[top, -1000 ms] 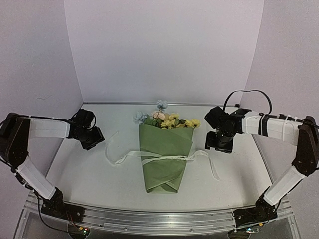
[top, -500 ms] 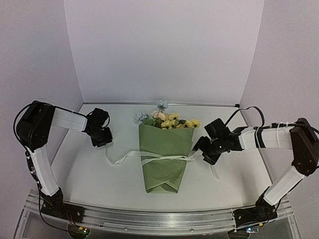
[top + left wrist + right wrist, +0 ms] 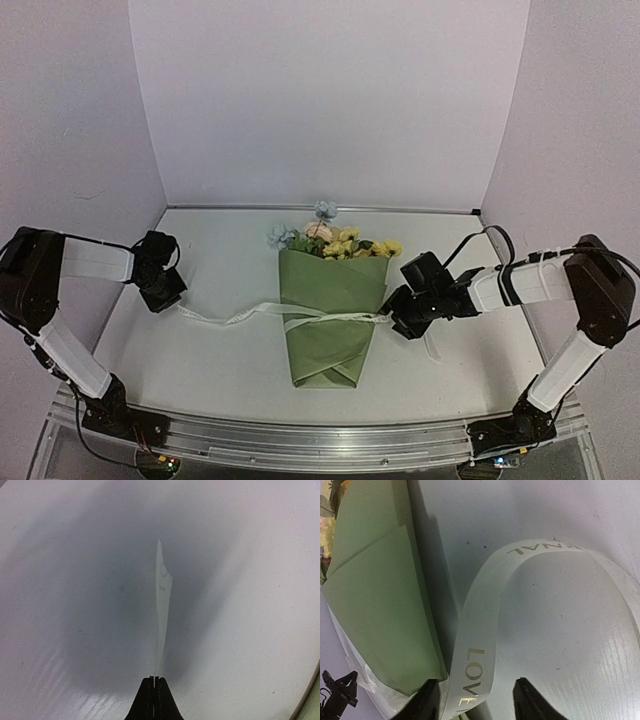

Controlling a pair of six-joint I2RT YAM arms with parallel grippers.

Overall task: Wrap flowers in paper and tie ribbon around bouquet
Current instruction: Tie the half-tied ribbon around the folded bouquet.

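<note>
The bouquet (image 3: 330,300) lies in the middle of the table. It is an olive-green paper (image 3: 325,340) cone with blue, yellow and pink flowers (image 3: 335,240) at its far rim. A cream ribbon (image 3: 240,314) crosses its waist. My left gripper (image 3: 168,295) is shut on the ribbon's left tail, which runs in a slack, shallow bend to the cone. In the left wrist view the ribbon (image 3: 163,595) comes out edge-on from the closed left gripper (image 3: 154,679). My right gripper (image 3: 392,318) is low at the cone's right edge. Its open jaws straddle the lettered ribbon (image 3: 480,645) beside the paper (image 3: 380,605).
The ribbon's right tail (image 3: 430,345) trails toward the near right on the white table (image 3: 200,370). Pale walls close in the back and both sides. A metal rail (image 3: 320,445) runs along the near edge by the arm bases.
The left gripper came to the ribbon's left tail, shut on it and drew it out leftward, straightening it. The right gripper dropped to the ribbon beside the cone and its jaws narrowed.
</note>
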